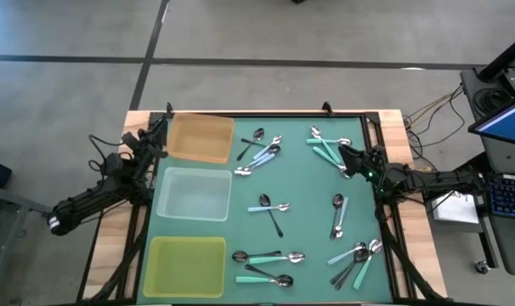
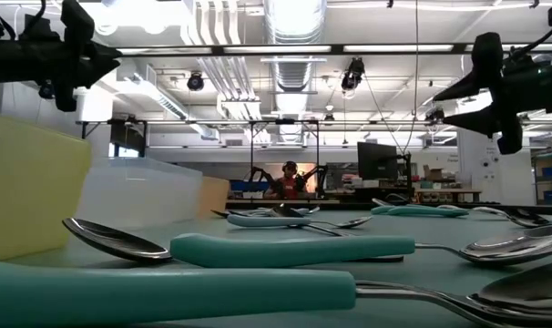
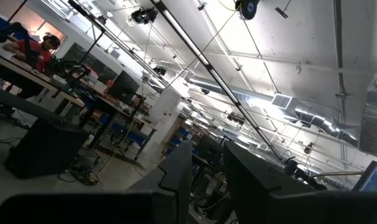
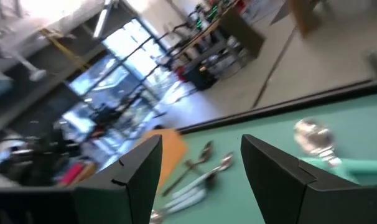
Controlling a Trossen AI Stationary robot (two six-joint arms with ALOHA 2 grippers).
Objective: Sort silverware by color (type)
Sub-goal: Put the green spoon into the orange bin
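Note:
The silverware is spoons with teal, pale blue or black handles, lying in loose clusters on the green mat: far middle (image 1: 262,146), far right (image 1: 325,144), centre (image 1: 270,208), near middle (image 1: 268,257) and near right (image 1: 358,259). My right gripper (image 1: 344,156) hovers open and level beside the far right cluster; its wrist view shows a teal-handled spoon (image 4: 314,135) just past its fingers (image 4: 282,177). My left gripper (image 1: 160,127) waits at the table's left edge by the orange tray. It is tilted up at the ceiling, its fingers (image 3: 176,171) apart with nothing between.
Three shallow trays line the mat's left side: orange (image 1: 202,138) at the far end, clear (image 1: 194,194) in the middle, yellow-green (image 1: 189,265) nearest. A dark frame (image 1: 385,170) borders the mat. A person (image 2: 288,178) sits in the room behind.

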